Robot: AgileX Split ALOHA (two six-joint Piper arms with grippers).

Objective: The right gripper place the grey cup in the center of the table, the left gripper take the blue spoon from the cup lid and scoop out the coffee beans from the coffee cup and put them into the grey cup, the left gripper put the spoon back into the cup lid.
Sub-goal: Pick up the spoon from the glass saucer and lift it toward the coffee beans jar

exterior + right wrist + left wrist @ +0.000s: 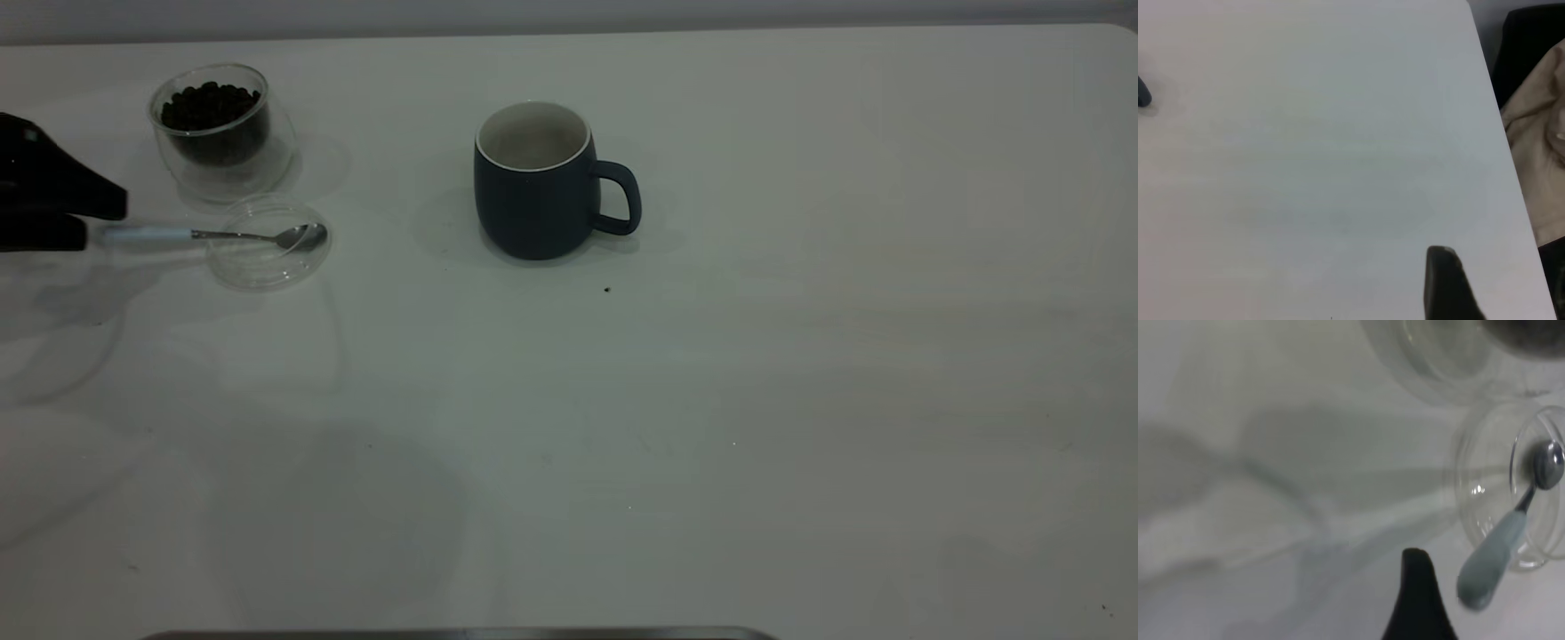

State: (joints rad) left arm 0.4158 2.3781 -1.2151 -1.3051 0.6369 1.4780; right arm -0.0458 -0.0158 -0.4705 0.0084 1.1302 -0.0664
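The grey cup (538, 182) stands upright and empty near the table's middle, handle to the right. The coffee cup (218, 124) at the far left holds coffee beans (211, 105). In front of it lies the cup lid (267, 242) with the blue spoon (213, 235) resting across it, bowl in the lid and handle pointing left. My left gripper (102, 222) is open at the handle's end without gripping it. In the left wrist view one of its fingers (1418, 600) is beside the handle (1491, 563). My right gripper is outside the exterior view; one of its fingers (1445, 287) hangs open over bare table.
The table (711, 400) is white with a small dark speck (607, 289) in front of the mug. The right wrist view shows the table's edge (1501, 133) with dark and beige things beyond it.
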